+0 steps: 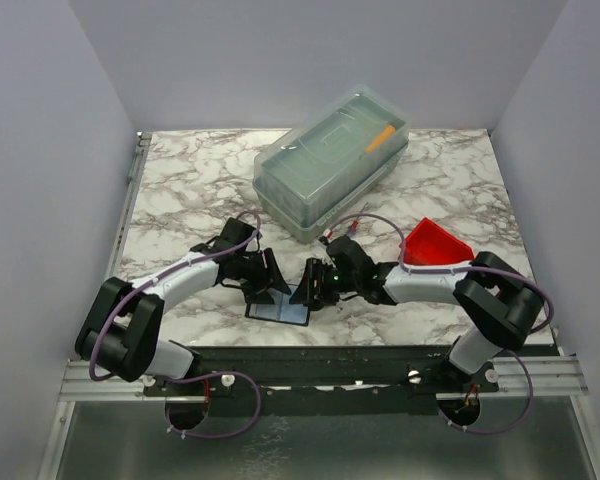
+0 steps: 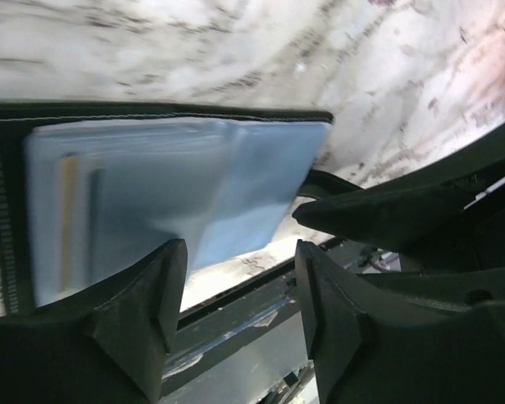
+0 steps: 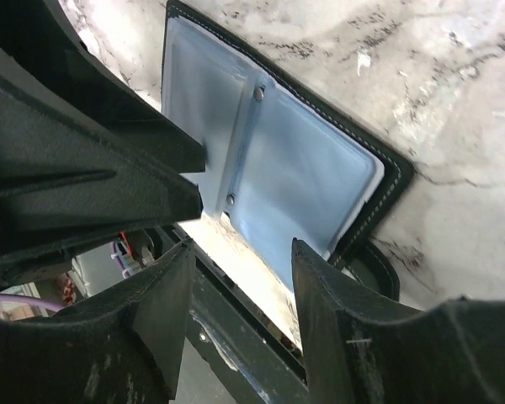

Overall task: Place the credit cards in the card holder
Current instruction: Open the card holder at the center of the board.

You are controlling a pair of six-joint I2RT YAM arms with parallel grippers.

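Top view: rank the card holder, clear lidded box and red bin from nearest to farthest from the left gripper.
1. card holder, lying open just under the left gripper, at the near edge.
2. clear lidded box, behind it, toward the back.
3. red bin, far right.

Table (image 1: 180, 190): white marble-patterned top with grey veining, filling the middle of the frame. Resting on it: clear lidded plastic box (image 1: 325, 165), upper centre, set at an angle; red plastic bin (image 1: 435, 243), right of centre; black card holder (image 1: 278, 311), lower centre by the table's bottom edge, lying open, pale blue sleeves up.
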